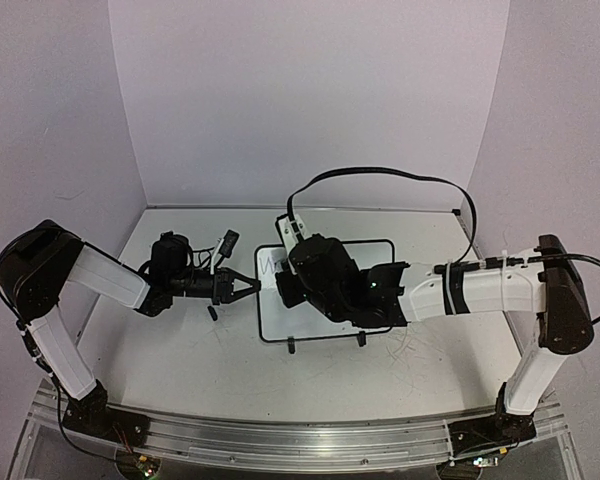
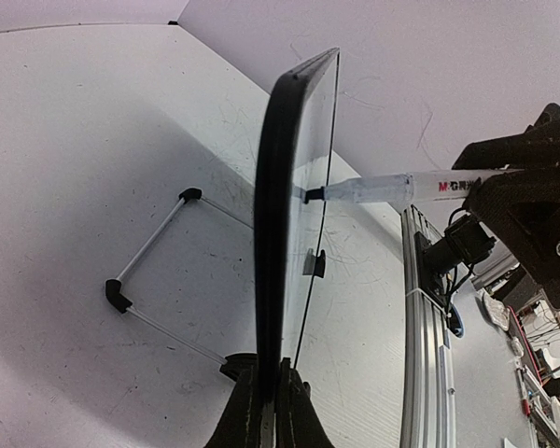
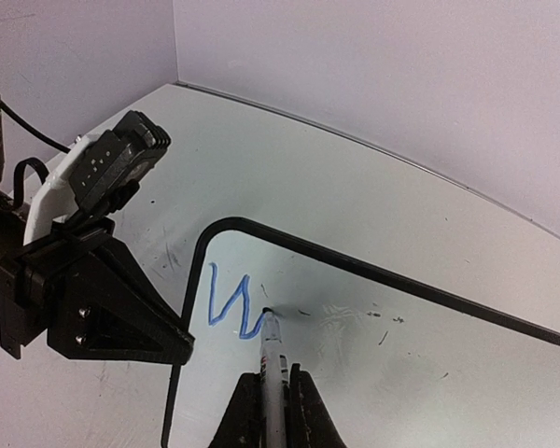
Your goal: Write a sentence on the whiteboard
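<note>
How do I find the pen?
Look for the whiteboard, glossy white with a thin black frame. Near its rounded corner is a blue W. The marker is the thin white stick with its tip at that W, pinched in the right gripper.

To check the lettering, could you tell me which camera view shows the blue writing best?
The right wrist view: the blue writing faces it, close up, the pen at its end. From above it's a faint squiggle; the left wrist sees the board edge-on.

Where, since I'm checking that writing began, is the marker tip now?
In the right wrist view, the marker tip sits on the whiteboard near its far-left corner, at the end of the blue W, held in the right gripper.
</note>
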Controlling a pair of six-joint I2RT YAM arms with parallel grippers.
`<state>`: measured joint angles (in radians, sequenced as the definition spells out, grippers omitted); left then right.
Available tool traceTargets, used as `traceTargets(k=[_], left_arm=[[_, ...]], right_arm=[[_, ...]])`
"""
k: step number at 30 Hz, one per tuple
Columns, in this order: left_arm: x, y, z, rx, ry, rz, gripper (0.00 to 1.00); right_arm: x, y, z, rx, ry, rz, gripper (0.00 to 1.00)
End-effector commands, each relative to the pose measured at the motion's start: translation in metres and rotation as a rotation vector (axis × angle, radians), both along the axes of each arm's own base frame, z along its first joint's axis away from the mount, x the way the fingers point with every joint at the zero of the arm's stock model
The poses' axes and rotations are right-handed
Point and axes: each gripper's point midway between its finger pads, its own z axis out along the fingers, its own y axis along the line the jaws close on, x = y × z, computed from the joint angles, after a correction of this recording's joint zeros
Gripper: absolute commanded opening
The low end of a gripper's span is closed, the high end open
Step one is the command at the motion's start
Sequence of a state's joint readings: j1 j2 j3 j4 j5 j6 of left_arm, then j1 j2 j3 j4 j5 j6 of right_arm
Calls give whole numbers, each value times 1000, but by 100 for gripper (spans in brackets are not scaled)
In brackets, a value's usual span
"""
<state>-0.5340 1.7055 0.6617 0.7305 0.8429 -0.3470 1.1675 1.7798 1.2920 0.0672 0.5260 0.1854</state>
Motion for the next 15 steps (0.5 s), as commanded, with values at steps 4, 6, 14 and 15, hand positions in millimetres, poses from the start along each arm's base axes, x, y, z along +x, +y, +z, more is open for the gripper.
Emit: traceTargets(k=[4, 6, 14, 15], left_arm=[[-14, -8, 22, -38, -41, -74, 0], [-14, -8, 22, -38, -40, -74, 0], [-14, -8, 22, -38, -43, -74, 0], [-14, -8, 22, -38, -43, -75, 0]], right_arm=[[18, -15, 41, 63, -73, -86, 0], [19, -16, 43, 67, -76, -88, 0], [20, -15, 45, 70, -81, -86, 0], [20, -15, 44, 70, -79, -82, 0]])
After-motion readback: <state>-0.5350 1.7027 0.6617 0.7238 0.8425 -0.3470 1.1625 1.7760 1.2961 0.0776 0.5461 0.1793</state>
